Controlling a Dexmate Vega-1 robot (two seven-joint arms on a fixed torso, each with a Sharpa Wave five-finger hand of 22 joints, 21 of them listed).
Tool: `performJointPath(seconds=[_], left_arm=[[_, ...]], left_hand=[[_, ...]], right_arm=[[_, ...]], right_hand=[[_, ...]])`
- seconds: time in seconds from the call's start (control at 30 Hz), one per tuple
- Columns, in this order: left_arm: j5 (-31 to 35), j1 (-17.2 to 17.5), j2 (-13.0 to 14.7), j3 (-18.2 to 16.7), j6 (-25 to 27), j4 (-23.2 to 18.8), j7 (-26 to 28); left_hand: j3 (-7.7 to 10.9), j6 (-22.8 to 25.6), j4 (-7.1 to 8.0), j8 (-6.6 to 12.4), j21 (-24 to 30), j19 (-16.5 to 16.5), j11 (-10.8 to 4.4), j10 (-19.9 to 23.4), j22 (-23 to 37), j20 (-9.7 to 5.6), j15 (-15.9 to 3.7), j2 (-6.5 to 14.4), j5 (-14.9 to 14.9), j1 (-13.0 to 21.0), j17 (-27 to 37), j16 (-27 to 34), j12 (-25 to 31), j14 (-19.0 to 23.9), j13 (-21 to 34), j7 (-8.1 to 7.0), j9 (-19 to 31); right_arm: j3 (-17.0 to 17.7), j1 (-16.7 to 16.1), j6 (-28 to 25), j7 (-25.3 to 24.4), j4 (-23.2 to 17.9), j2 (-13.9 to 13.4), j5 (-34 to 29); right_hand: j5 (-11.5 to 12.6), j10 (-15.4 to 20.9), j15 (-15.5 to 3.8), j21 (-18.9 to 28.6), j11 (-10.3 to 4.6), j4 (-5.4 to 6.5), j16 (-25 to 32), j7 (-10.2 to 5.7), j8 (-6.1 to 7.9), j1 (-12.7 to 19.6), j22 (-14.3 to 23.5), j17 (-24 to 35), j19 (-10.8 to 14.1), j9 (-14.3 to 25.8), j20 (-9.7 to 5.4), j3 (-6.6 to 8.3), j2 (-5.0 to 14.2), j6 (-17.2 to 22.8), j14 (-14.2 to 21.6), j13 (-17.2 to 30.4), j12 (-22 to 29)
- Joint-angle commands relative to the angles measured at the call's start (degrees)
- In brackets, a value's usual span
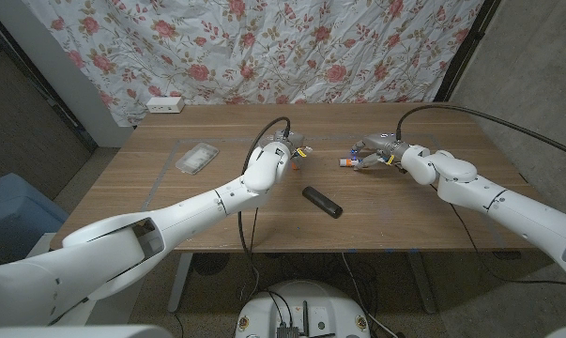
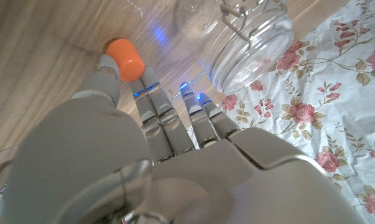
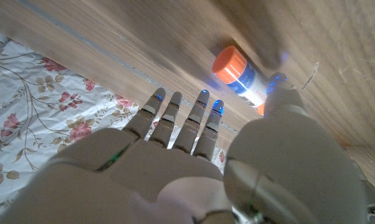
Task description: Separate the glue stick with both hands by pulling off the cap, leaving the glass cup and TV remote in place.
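A flowered cloth (image 1: 264,47) hangs behind the wooden bench (image 1: 170,188), with a white power strip (image 1: 164,105) at its far left edge. The pull-apart looks already done. The left hand (image 1: 284,150), at mid-bench, pinches the orange cap (image 2: 125,59) between thumb and a finger, the other fingers (image 2: 165,115) reaching out straight and close together. To its right, the right hand (image 1: 374,153) is at the stick (image 3: 239,74); its orange end pokes out toward the left hand. The thumb lies along the tube, while the other fingers (image 3: 178,121) look straight in the wrist view (how firmly they bear on it, if at all, I cannot tell). Cap and stick are apart. The glass (image 2: 252,40) lies just beyond the left hand, and the remote (image 1: 322,202) sits nearer, between the arms, untouched. What remains, I judge, is to set the cap down without nudging either.
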Motion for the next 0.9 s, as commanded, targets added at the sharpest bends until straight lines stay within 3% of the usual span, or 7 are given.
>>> performJointPath(seconds=[0.03,0.23,0.67,0.9], left_arm=[[0.35,-0.37,-0.41,0.81,0.62,0.84,-1.05],[0.28,-0.61,-0.57,1.13,0.68,1.23,-1.47],[0.13,-1.85,-1.1,1.9,0.78,2.35,-3.62],[-0.15,-2.44,-0.72,1.84,0.55,1.38,-4.85]], left_hand=[[-0.38,-0.73,0.09,-0.2,0.06,-0.22,0.05,-0.81,0.1,-3.04,-4.21,-0.25,0.19,-0.76,0.07,0.08,-0.18,-0.07,-0.1,-0.1,0.17],[-0.81,-2.47,0.19,-0.61,-0.03,-0.77,0.06,-2.26,0.09,-2.91,-3.63,-0.57,0.18,-1.55,0.08,-0.06,-0.33,-0.78,-0.09,-0.1,0.1],[-1.73,-8.71,0.2,-0.97,-0.21,-3.55,0.1,-10.0,0.13,-1.84,-1.62,-1.02,0.35,-3.44,0.13,-0.26,-0.59,-4.01,-0.02,-1.1,-0.16],[-2.88,-13.65,0.54,-0.97,-0.1,-5.31,0.27,-15.81,0.14,-1.0,0.39,-1.91,0.26,-6.04,0.2,-0.25,-0.65,-7.39,-0.04,-0.54,-0.46]], right_arm=[[0.81,-1.17,-1.29,0.64,-1.72,-0.76,0.15],[1.16,-1.7,-1.91,0.81,-2.58,-1.09,0.14],[1.62,-2.15,-2.63,1.57,-3.41,-1.45,0.28],[1.6,-1.96,-2.59,1.53,-3.04,-1.28,0.18]], right_hand=[[0.48,-0.42,-2.95,-0.1,0.03,-0.05,-0.1,-0.03,0.07,-0.69,0.22,0.17,-0.4,0.13,0.12,-0.25,-0.08,-0.49,-0.55,0.28,0.19],[0.63,-0.74,-2.79,-0.08,0.1,0.08,-0.13,-0.02,0.17,-1.08,0.22,0.24,-0.51,0.13,0.22,-0.37,-0.09,-0.92,-0.64,0.29,0.24],[0.98,-1.41,-2.31,-0.06,0.63,0.28,-0.38,0.0,0.25,-1.88,0.22,0.37,-0.84,0.12,0.33,-0.6,-0.2,-2.26,-1.19,0.3,0.4],[1.09,-1.46,-2.33,-0.04,0.62,0.43,-0.35,0.02,0.44,-2.23,0.23,0.45,-0.89,0.12,0.32,-0.64,-0.04,-2.27,-1.17,0.3,0.49]])
